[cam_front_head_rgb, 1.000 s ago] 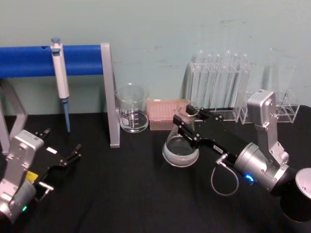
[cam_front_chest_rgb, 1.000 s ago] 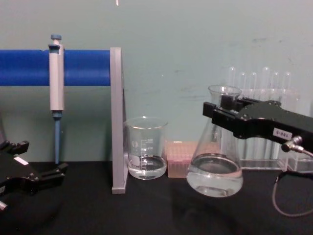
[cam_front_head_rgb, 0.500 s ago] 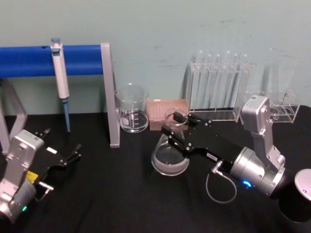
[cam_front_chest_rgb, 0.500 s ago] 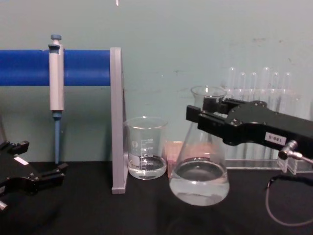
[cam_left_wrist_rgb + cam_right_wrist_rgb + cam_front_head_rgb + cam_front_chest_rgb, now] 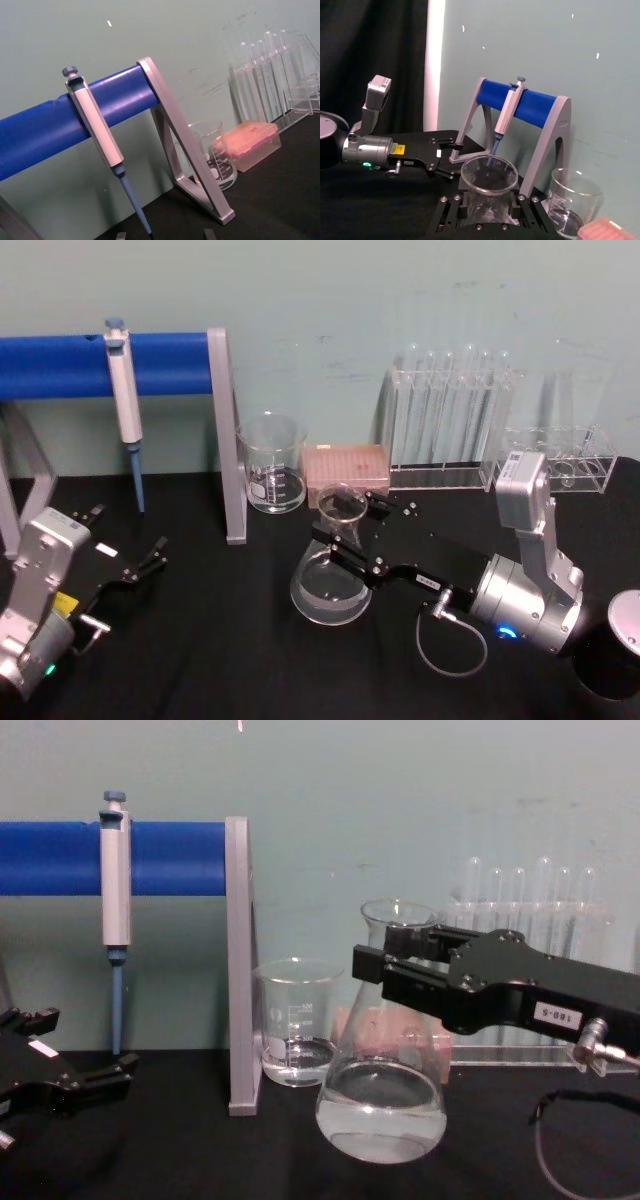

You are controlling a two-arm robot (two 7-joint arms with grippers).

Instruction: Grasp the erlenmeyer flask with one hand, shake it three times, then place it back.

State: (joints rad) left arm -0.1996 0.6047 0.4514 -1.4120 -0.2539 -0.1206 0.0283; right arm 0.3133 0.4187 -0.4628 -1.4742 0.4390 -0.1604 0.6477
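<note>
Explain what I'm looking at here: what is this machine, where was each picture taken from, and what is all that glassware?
This is a robot with two arms, each ending in a two-finger tool. Four cameras took the pictures: one on its head looking down, one on its chest looking across the table, and one on each wrist.

On the black table stand a glass beaker, a pink box, clear racks of test tubes, and a blue stand with a pipette hanging on it.

The right tool is shut on the neck of the erlenmeyer flask, a cone-shaped glass bottle with some clear liquid in it. The left tool rests open at the robot's left, holding nothing.
</note>
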